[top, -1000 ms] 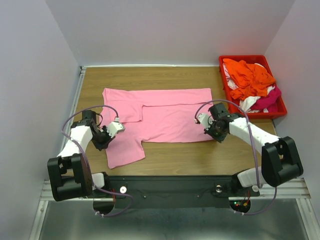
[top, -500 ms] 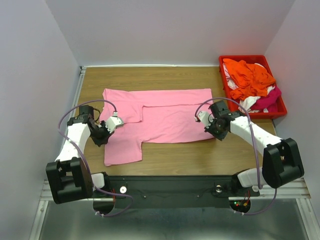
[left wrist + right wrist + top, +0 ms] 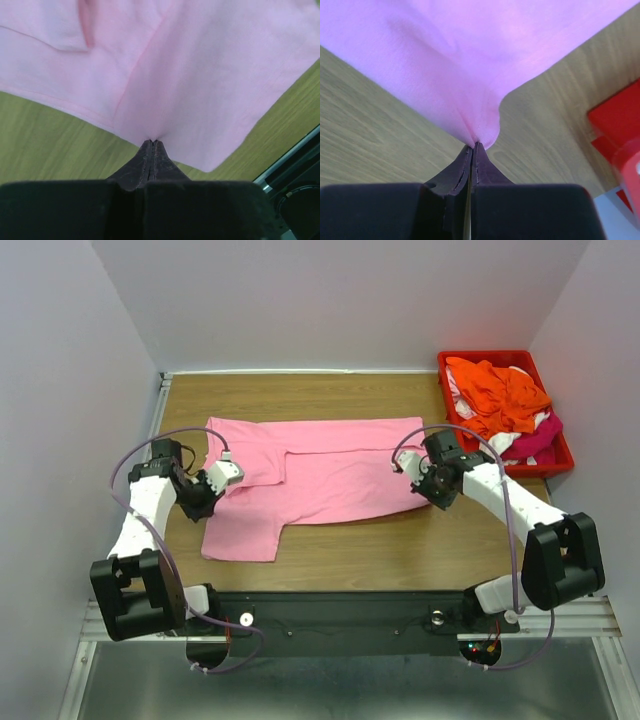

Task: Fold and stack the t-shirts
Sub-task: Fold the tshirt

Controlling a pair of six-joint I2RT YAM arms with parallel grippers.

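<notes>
Pale lilac walls close in a brown wooden table (image 3: 330, 390), seen from above with the arm bases at 6 o'clock.

At 9 o'clock of the cloth, the left claw (image 3: 228, 473) is clenched on the edge of the light pink short-sleeved cotton t-shirt (image 3: 340, 475). The left wrist view shows its tips pressed together with a small peak of pink fabric drawn up between them (image 3: 152, 145). The t-shirt lies sideways across the middle of the table. 1 sleeve hangs toward 7 o'clock and a flap is already turned over near 11 o'clock. At 3 o'clock of the cloth, the right claw (image 3: 408, 468) is likewise pinched shut on the shirt's near corner, the fabric tenting into its tips (image 3: 474, 146).

My reading: this is the 1st shirt, part-way through its fold, gripped at both ends. The next move calls for both claws to lift and travel together at an even pace, so the cloth stays taut and the edges meet squarely rather than skewing.

At 2 o'clock sits the rigid red plastic bin (image 3: 485, 354). It holds a crumpled bright orange t-shirt (image 3: 495, 390) on top, a white one (image 3: 497, 445) beneath it, and a magenta one (image 3: 540, 435) at the bin's 4 o'clock corner, none yet folded.
</notes>
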